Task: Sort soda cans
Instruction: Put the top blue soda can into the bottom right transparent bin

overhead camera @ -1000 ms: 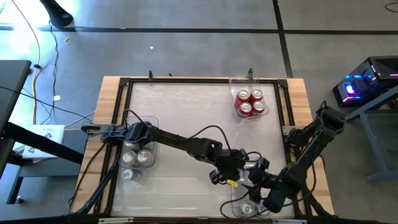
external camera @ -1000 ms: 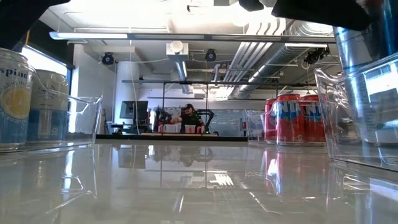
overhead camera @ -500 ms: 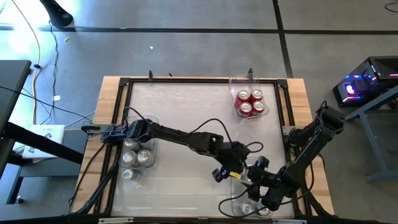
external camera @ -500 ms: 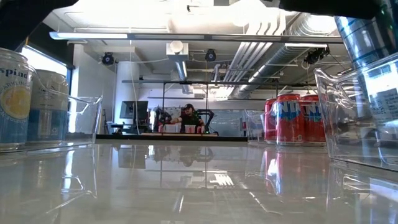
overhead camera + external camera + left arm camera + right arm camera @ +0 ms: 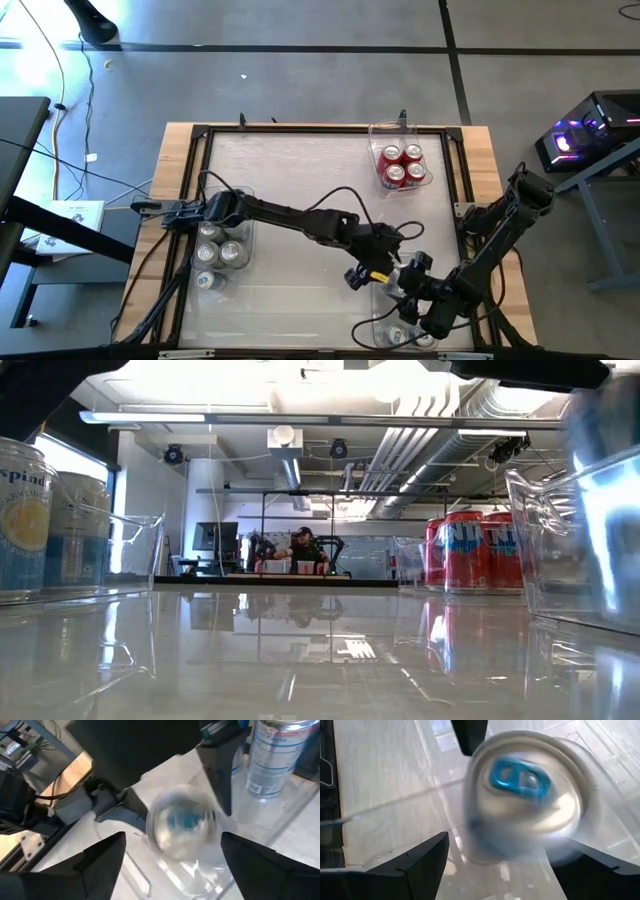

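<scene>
Both arms matte black, jointed segments, black cables looped alongside. Left arm (image 5: 300,222): small yellow tag near wrist. Right arm (image 5: 497,232): blocky elbow housing. Fingers (image 5: 100,865) dark, wedge-shaped.

- My table (image 5: 300,170), pale top in a wood frame, carries three clear bins (image 5: 379,134): far right, left, near right.

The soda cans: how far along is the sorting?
Done: four red cans fill the far bin, and silver cans stand in the left bin. In hand: a blue-tabbed can shows blurred between the open left gripper and right gripper over the near right bin, seemingly dropping in. I see no other loose cans, so it looks nearly finished.
</scene>
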Motion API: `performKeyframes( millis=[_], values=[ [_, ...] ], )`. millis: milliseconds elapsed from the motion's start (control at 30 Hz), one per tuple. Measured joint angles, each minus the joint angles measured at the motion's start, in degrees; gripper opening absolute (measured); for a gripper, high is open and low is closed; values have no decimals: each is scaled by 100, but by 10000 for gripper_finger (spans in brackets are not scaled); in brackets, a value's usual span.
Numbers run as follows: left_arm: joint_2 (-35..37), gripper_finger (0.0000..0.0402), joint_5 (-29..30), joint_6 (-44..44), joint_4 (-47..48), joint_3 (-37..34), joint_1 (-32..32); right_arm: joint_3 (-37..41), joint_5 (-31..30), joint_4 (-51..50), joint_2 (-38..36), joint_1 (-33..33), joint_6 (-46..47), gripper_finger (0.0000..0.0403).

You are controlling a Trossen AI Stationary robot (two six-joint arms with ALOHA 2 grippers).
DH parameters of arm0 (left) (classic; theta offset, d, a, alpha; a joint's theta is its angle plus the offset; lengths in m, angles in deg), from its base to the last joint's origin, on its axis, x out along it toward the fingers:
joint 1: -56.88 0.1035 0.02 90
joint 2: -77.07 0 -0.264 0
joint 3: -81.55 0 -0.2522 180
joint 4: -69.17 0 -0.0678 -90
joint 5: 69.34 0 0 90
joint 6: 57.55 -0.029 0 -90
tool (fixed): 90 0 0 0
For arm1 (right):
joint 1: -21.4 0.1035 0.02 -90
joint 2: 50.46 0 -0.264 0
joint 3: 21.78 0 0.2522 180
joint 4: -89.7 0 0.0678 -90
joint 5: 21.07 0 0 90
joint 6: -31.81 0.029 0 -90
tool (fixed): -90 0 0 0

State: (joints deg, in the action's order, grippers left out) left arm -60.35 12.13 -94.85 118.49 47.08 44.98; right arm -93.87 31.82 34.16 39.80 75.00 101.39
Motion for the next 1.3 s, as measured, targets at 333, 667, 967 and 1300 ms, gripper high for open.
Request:
performKeyframes(
  millis=[333, 667, 967, 1300],
  values=[
    [45, 340, 34, -28, 121, 0, -21, 0, -18, -106, 0, 4, 198, 321],
    [563, 339, 307, 194, 1071, 2, -44, -9, 1483, -350, -4, -134, 163, 269],
    [836, 339, 978, 273, 1455, 3, -58, -9, 2437, -644, -4, -427, -470, 262],
    [920, 335, 1658, 185, 1494, -2, -167, -13, 3060, -588, 470, -759, -1134, 262]
  ],
)
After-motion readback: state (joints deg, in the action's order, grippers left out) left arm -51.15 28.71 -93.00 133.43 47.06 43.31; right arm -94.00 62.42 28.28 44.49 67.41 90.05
